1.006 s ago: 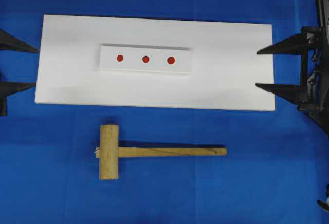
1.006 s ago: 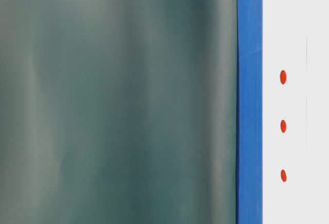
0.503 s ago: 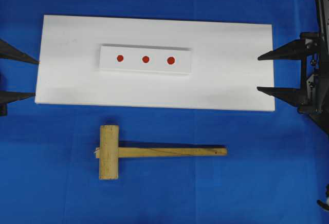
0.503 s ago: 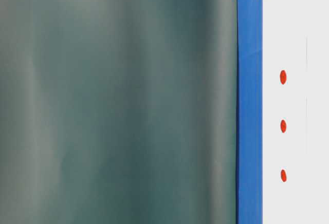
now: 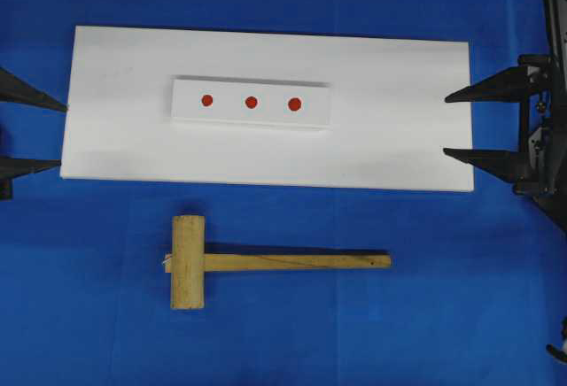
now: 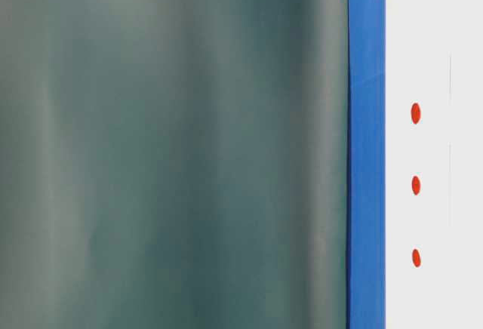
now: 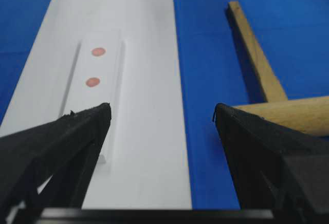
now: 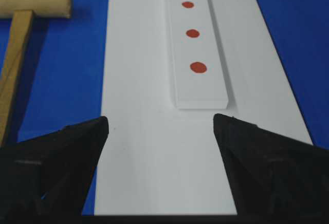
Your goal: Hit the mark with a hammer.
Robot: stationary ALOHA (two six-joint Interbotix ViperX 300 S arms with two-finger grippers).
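The hammer [image 5: 266, 262] lies flat on the blue cloth [image 5: 443, 315], nearer my left pincer [image 5: 34, 135] than my right pincer [image 5: 459, 124]. Both gape wide, gripping nothing, facing the white board [image 5: 399, 120] between them.
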